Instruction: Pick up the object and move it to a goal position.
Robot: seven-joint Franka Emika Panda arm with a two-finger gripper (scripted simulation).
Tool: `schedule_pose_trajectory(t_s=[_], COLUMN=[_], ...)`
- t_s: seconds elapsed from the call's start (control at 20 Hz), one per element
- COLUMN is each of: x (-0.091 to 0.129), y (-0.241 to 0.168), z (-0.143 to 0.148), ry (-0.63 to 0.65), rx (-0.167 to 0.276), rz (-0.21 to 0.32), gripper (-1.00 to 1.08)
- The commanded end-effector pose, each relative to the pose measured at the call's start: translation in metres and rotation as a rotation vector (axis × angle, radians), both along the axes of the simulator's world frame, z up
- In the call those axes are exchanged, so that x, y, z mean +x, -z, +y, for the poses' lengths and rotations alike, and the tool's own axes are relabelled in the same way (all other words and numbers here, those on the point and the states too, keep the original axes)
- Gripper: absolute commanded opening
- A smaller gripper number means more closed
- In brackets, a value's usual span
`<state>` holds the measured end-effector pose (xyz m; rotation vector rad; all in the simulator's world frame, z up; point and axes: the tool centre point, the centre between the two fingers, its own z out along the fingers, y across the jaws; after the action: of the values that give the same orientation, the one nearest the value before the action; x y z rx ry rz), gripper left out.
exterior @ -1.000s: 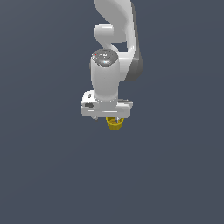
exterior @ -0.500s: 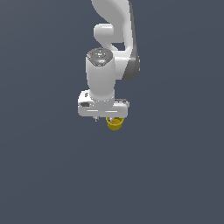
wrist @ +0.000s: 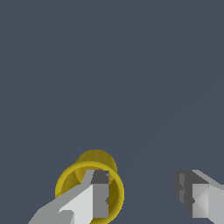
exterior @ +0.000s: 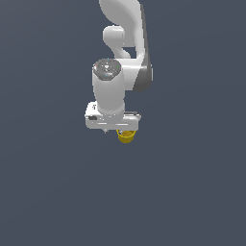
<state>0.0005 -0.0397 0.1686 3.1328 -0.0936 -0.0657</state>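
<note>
The object is a small yellow cup [exterior: 126, 136] with a round rim, seen just under the white hand in the exterior view, toward that view's right end of the hand. In the wrist view the cup [wrist: 70, 181] is seen from above, rim up. My gripper [wrist: 144, 189] is open with a wide gap between the fingers. One finger [wrist: 99, 194] overlaps the cup's rim and opening; the other finger [wrist: 192, 194] stands well apart from it. The cup is not between the fingers. In the exterior view the hand hides most of the gripper [exterior: 115, 129].
A plain dark grey surface [exterior: 57, 192] fills both views. The white arm [exterior: 122, 43] rises above the hand. Nothing else shows.
The hand has shifted slightly toward the exterior view's left. The yellow cup has stayed where it was.
</note>
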Motion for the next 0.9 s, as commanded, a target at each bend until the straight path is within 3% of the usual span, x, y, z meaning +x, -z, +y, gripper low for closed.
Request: schedule_pose_trajectory(t_s=[0.0,0.3,0.85], x=[-0.003,-0.015,-0.047], y=[0.006,0.024,0.058], z=[-0.001,-0.003,-0.001], ry=[0.011,0.045,0.116], rx=[0.01,0.046,0.154], rz=[0.032,0.145,0.414], gripper=[0.28,0.28,0.28])
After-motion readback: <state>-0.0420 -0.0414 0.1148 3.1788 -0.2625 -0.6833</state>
